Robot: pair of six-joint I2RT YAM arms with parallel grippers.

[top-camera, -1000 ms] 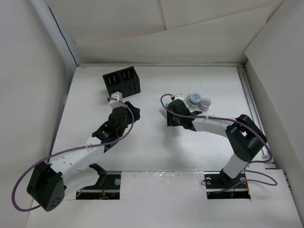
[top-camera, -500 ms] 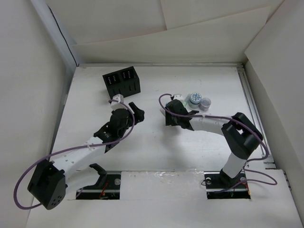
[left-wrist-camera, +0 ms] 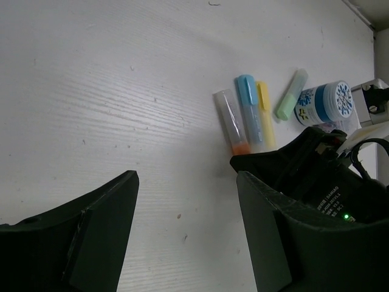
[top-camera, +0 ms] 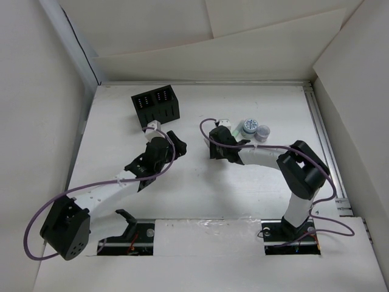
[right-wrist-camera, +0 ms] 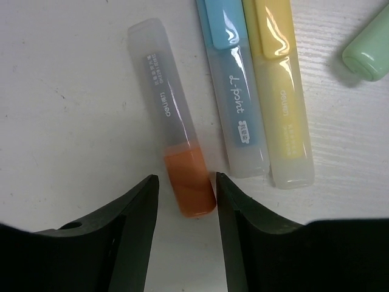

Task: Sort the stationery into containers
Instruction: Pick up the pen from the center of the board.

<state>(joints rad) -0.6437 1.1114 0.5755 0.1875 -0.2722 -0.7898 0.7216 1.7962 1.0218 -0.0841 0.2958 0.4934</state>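
Note:
In the right wrist view a white stick with an orange end [right-wrist-camera: 173, 121] lies on the table beside a light blue stick [right-wrist-camera: 234, 91], a yellow stick [right-wrist-camera: 282, 91] and a green one [right-wrist-camera: 368, 52]. My right gripper [right-wrist-camera: 185, 188] is open, its fingertips either side of the orange end without pressing it. My left gripper [left-wrist-camera: 187, 182] is open and empty over bare table; the sticks [left-wrist-camera: 250, 115] and a round blue-patterned cylinder [left-wrist-camera: 325, 103] lie beyond it. In the top view the black organiser box [top-camera: 155, 106] stands at the back left. The right gripper [top-camera: 214, 146] hides most of the sticks there.
Two round cylinders [top-camera: 248, 126] [top-camera: 263, 132] stand close to the right of the right gripper. The left gripper [top-camera: 176, 145] sits between the organiser and the right gripper. White walls enclose the table on three sides.
The left gripper has moved only slightly. The right gripper has stayed almost in place over the sticks. Both stay open.

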